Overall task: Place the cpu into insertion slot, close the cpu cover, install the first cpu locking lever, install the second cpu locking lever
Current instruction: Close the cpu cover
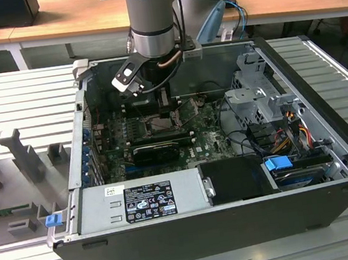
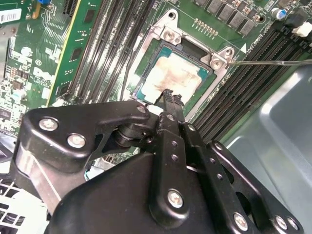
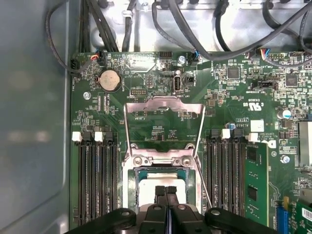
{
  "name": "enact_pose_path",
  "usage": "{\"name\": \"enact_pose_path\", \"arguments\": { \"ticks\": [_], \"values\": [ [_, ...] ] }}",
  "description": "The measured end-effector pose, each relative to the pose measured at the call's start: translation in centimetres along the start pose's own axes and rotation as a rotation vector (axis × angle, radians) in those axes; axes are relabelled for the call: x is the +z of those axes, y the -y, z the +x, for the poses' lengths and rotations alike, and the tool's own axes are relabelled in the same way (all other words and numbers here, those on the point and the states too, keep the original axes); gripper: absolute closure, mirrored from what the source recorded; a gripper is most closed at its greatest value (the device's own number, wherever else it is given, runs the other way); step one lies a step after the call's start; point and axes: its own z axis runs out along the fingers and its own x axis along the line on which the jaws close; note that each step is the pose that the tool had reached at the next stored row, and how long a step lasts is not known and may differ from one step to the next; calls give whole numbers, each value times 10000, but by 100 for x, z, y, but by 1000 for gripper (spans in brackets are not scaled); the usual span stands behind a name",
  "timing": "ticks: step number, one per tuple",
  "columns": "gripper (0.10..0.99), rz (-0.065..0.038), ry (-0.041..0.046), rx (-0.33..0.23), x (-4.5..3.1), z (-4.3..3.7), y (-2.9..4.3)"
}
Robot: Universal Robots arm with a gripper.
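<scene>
The cpu (image 2: 173,75) lies flat in the insertion slot (image 2: 220,58), its pale silvery top face up. In the first wrist view the cpu (image 3: 151,181) sits inside the slot's metal rim (image 3: 158,160). The cpu cover (image 3: 163,103), a silvery frame with a large cut-out, stands swung open, away from the slot. A thin locking lever (image 2: 273,62) sticks out beside the slot. My gripper (image 2: 170,96) is shut with nothing between its fingers, its tips just over the chip's near edge. In the exterior view the gripper (image 1: 161,106) reaches down into the case.
Memory slots (image 3: 95,180) flank the socket on both sides. A black heatsink block (image 1: 154,150), the power supply (image 1: 142,201), a drive cage (image 1: 258,90) and loose cables (image 3: 195,29) crowd the open computer case (image 1: 326,116).
</scene>
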Motion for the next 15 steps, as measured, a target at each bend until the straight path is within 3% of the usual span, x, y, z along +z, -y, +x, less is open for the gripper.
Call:
{"name": "enact_pose_path", "arguments": {
  "ticks": [15],
  "values": [
    [980, -1, 1, -1, -68, 3, -4]
  ]
}}
